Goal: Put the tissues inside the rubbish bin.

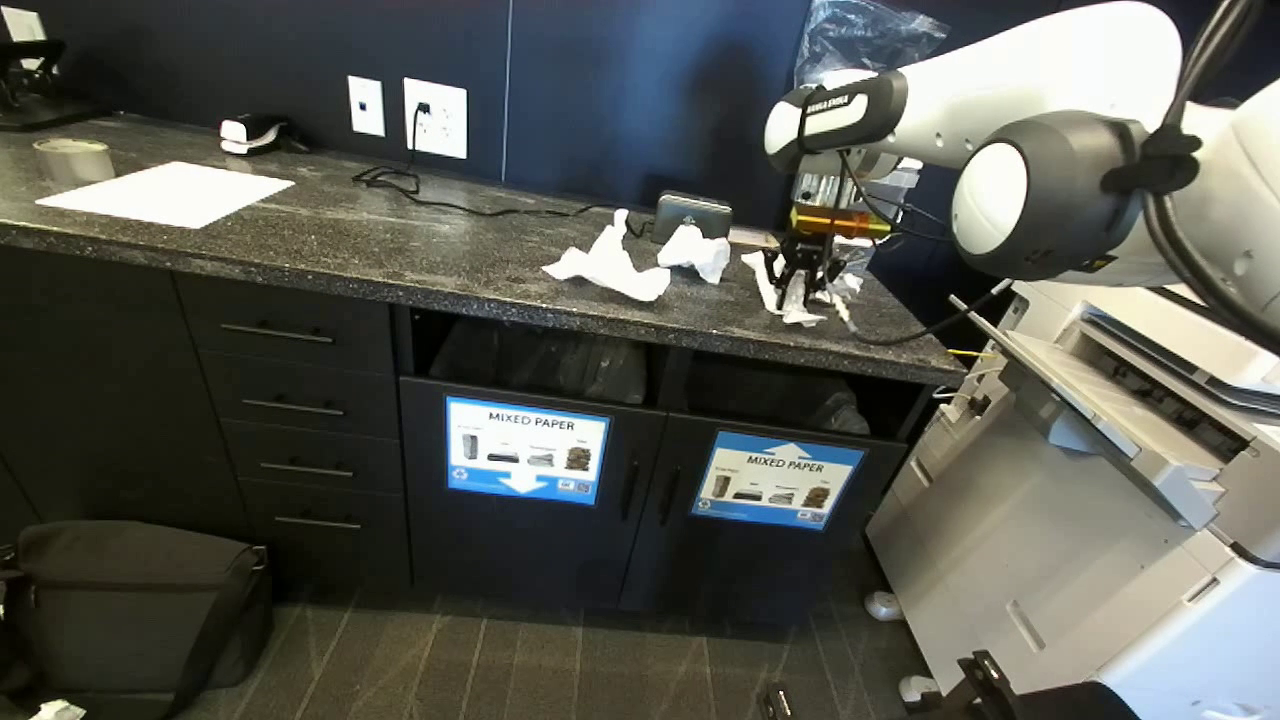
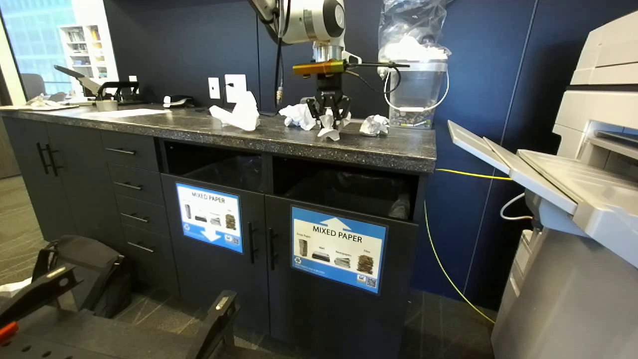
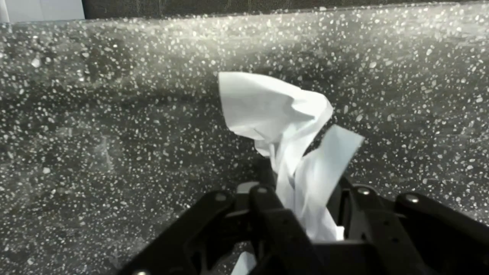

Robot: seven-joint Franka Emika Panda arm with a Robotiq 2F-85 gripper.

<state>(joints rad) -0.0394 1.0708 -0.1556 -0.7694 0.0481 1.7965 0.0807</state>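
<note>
White crumpled tissues lie on the dark speckled counter (image 1: 330, 250). My gripper (image 2: 329, 123) points down over one tissue (image 3: 294, 160), low at the counter's right part. Its fingers, also in the wrist view (image 3: 301, 179), stand apart on either side of that tissue. The left finger seems to touch it; a dark gap shows on the right. Another tissue (image 1: 612, 265) and a further tissue (image 1: 697, 253) lie to the left. A tissue ball (image 2: 375, 125) lies to the right of the gripper. Two bin openings labelled mixed paper show under the counter edge, the left (image 1: 540, 360) and right (image 2: 344, 192).
A clear container (image 2: 416, 85) with a bag stands at the counter's back right. A small black box (image 1: 692, 215) stands behind the tissues. A paper sheet (image 1: 168, 193) and tape roll (image 1: 75, 160) lie far left. A printer (image 1: 1060, 480) stands right of the cabinet.
</note>
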